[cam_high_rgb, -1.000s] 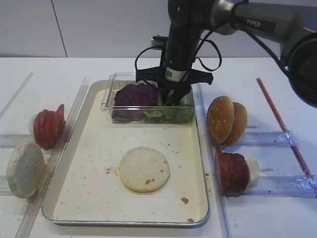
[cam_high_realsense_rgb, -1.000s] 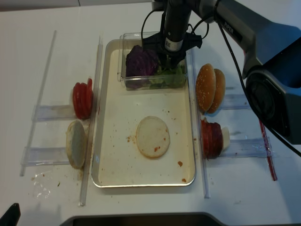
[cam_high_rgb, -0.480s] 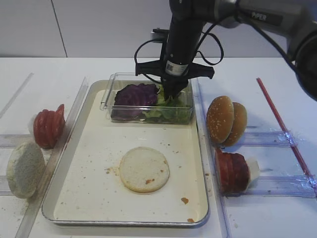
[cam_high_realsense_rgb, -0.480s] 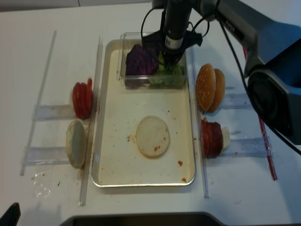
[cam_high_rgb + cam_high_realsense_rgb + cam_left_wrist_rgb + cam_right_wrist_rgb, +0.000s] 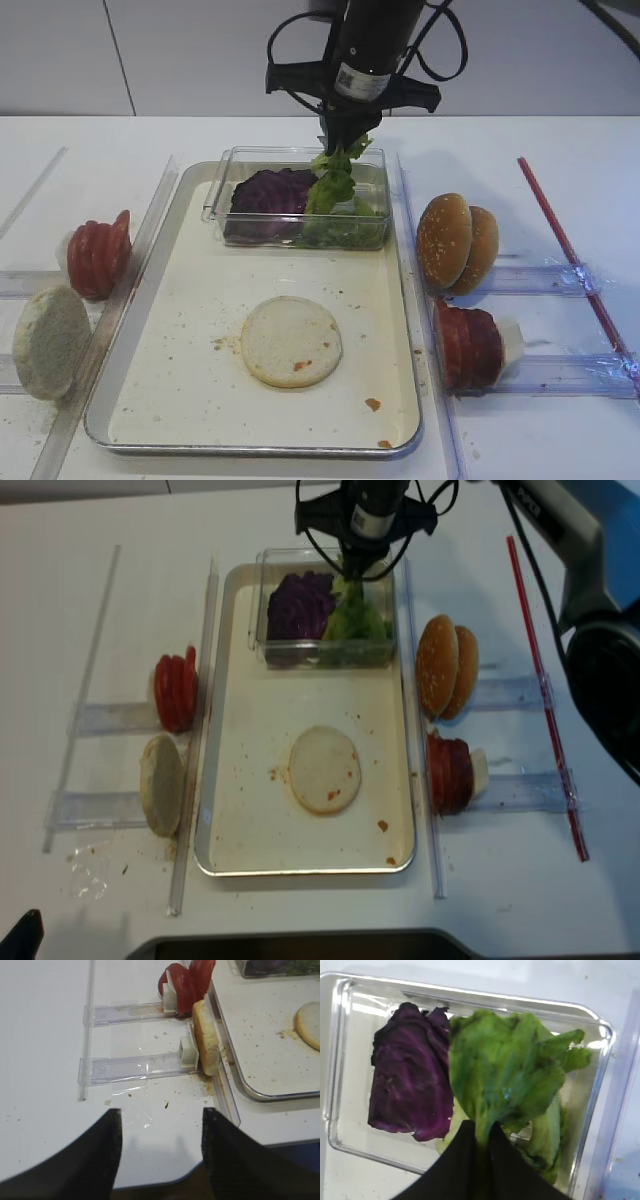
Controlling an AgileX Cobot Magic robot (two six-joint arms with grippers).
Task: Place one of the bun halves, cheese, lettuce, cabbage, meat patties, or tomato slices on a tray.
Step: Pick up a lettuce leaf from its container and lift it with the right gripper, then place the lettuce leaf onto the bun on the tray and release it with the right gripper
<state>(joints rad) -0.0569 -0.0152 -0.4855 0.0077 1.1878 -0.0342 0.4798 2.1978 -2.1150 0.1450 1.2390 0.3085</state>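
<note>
Green lettuce (image 5: 333,180) hangs from your right fingers (image 5: 479,1135), pinched shut on its stem above the clear box (image 5: 222,205), ready for the tray (image 5: 190,370); left fingers (image 5: 112,1160) stand open.

Two dark fingers (image 5: 90,1155) frame the bottom. Ahead, tomato slices (image 5: 186,980) and a pale bun half (image 5: 206,1037) stand in clear rails (image 5: 135,1065) beside the tray (image 5: 260,1094).

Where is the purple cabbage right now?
The dark purple cabbage sits in the left half of the clear plastic box at the silver tray's far end, beside green lettuce.
</note>
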